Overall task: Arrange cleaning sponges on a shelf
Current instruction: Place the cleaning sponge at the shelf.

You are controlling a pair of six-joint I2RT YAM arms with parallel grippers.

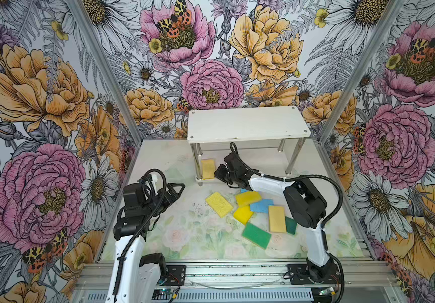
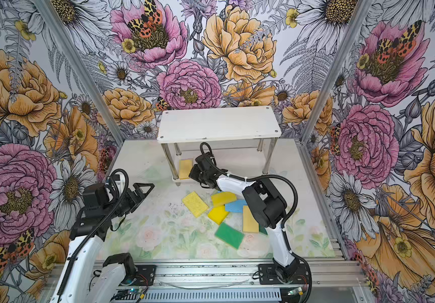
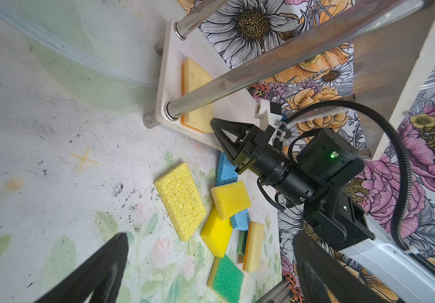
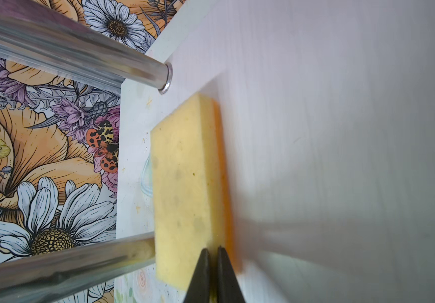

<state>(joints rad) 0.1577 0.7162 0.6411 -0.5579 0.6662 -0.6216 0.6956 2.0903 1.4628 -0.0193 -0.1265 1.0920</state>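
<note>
Right tool [image 4: 212, 250] is in under the shelf [image 1: 248, 123], fingers all but pressed together. They seem to be nipping the near end of the tan sponge [image 4: 185, 183]. That sponge lies flat at the left end of the lower board [image 3: 172, 68], tight beside the front-left chrome post [image 3: 237, 76], with its near end right at the board's front edge.

Here's the danger: if the foam clings as the fingers part, a pull-back drags it off that edge. Lift too early and the wrist meets the top board. Drift left and it clips the post, shoving the light shelf.

Left tool [image 3: 210, 236] hangs spread wide and empty over the left side of the surface [image 1: 172, 236]. Loose sponges [image 1: 248, 198] crowd beneath the right forearm, so a low retreat could scatter them.
</note>
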